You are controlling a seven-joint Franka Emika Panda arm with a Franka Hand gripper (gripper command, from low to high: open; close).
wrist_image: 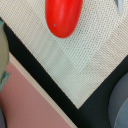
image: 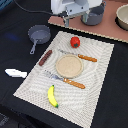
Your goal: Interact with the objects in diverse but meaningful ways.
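Observation:
My gripper (image: 74, 21) hangs above the far edge of the woven placemat (image: 95, 75), its fingers apart and holding nothing. The red tomato (image: 75, 41) lies on the mat just below it and shows at the top of the wrist view (wrist_image: 62, 17). The grey long-handled frying pan (image: 38, 34) sits on the black table at the exterior view's left. The brown sausage stick (image: 45, 57) lies on the mat's left edge. The white-and-blue fish piece (image: 16, 73) lies off the mat at far left. The yellow banana (image: 52, 96) lies at the mat's near end. One finger shows at the left edge of the wrist view.
A tan plate (image: 68, 65) sits mid-mat between an orange-handled knife (image: 80, 56) and fork (image: 65, 80). A grey pot (image: 93, 14) and a bowl (image: 122, 17) stand on the pink surface (wrist_image: 30, 100) at the back.

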